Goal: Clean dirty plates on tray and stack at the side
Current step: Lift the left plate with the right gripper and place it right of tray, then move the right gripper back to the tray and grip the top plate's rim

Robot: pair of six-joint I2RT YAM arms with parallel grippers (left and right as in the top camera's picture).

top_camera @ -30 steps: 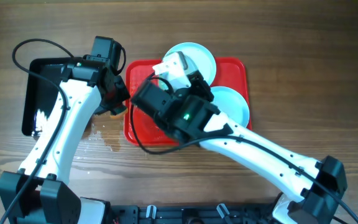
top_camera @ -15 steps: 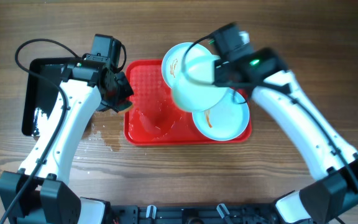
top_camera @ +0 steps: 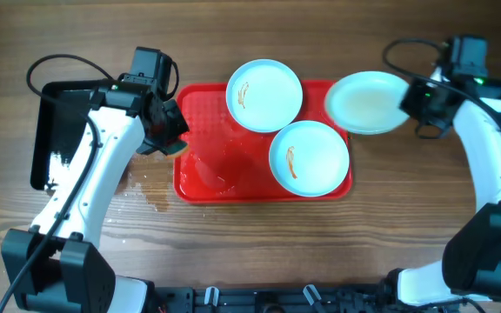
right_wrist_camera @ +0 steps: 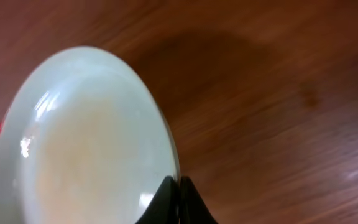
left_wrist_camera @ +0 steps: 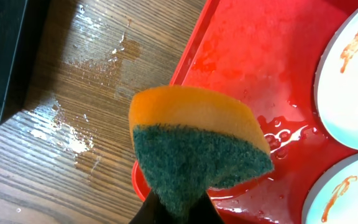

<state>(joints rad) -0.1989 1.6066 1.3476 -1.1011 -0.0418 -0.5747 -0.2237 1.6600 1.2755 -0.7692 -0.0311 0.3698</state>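
1. Far left: a black tray [top_camera: 46, 130] lay on the table, partly covered by the left arm.
2. The left gripper [left_wrist_camera: 179, 210] was clamped on an orange-and-green sponge [left_wrist_camera: 197, 143] above the left rim of the red tray [top_camera: 207, 122]. The tray floor was wet, and a puddle [top_camera: 146, 187] lay on the wood beside it.
3. Two plates rested on the tray, the rear plate [top_camera: 264, 96] and the front plate [top_camera: 310, 158]. Both carried orange smears.
4. Right: the right gripper [right_wrist_camera: 180, 198] was closed on the rim of the third plate [top_camera: 368, 103], which overlapped the tray's far right corner from above.

Step in hand, as judged: placing a wiped plate at the side to begin the stack. The next move would call for carrying it clear of the tray, lowering it level onto the wood, then releasing.

Limitations: the right wrist view was blurred. Whether the held plate touched the table, or was fully clean, could not be determined. Only the tips of the left fingers showed.
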